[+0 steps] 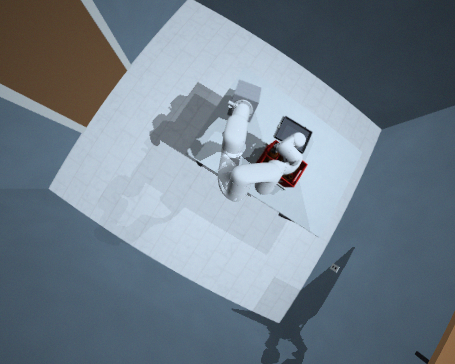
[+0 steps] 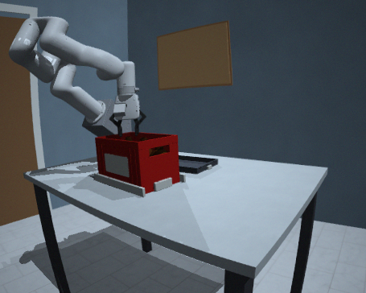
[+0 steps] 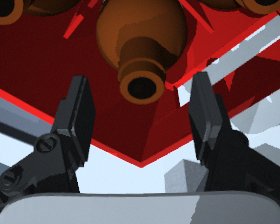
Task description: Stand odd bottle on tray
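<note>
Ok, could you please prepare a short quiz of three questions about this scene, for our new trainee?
1. True or false: the tray already holds an upright bottle.
2. Fill in the blank: the crate is coloured ____.
3. Which describes the end effector?
a) It is closed on a bottle's neck.
b) It is open, its fingers on either side of a bottle's mouth without touching it.
c) It is over the tray, holding nothing.

Key: 1 false; 2 red; 3 b.
</note>
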`<state>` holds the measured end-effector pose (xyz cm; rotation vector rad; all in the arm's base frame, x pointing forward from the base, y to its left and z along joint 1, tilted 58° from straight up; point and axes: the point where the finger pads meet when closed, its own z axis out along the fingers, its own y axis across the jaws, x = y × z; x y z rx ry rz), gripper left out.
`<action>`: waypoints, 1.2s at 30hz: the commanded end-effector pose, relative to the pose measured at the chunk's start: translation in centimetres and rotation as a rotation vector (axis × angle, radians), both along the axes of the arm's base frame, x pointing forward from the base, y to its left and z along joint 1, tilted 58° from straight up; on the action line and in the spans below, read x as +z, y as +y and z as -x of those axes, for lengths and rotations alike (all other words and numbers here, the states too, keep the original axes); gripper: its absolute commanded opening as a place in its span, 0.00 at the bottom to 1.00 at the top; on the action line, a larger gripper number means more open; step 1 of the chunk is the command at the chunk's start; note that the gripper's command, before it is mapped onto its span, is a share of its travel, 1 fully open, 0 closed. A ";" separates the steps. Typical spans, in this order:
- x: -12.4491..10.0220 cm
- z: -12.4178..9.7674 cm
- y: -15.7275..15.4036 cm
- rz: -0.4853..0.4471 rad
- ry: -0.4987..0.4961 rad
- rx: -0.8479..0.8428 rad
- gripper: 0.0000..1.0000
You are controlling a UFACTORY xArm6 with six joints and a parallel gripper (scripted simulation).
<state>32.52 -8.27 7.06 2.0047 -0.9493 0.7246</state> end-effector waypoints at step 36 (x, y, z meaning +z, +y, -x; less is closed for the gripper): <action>3.2 0.9 5.1 0.000 -0.001 0.000 0.00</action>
